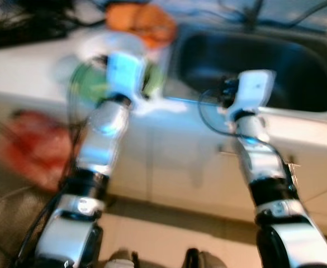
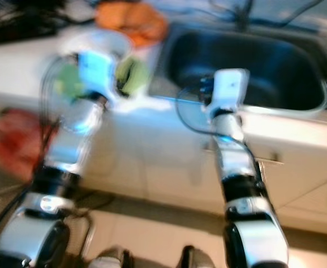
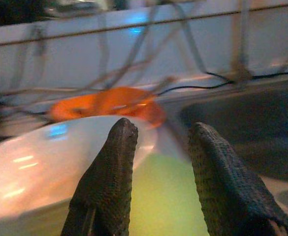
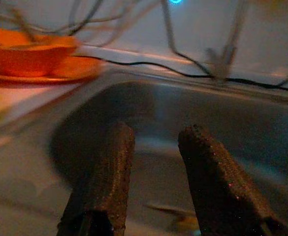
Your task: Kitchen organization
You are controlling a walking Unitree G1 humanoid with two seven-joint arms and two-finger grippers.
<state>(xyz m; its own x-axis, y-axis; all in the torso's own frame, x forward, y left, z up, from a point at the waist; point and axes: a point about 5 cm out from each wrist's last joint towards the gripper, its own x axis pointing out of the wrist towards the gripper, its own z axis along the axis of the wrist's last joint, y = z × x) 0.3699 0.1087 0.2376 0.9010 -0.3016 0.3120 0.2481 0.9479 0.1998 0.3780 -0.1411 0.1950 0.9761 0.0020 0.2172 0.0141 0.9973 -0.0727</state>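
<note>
Left gripper (image 3: 158,162) fingers spread, empty, over white bowl (image 3: 40,172). Right gripper (image 4: 153,172) fingers spread, empty, over sink (image 4: 232,123).

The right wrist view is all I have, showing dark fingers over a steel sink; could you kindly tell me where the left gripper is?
Observer: The left gripper is open above a white round bowl and a pale green plate on the counter.
Operator: Is the orange dish near them?
Observer: The orange dish sits just behind that bowl, beside the steel sink.
Operator: What lies below the counter?
Observer: White cabinet fronts, and a blurred red object at the robot's left.
</note>
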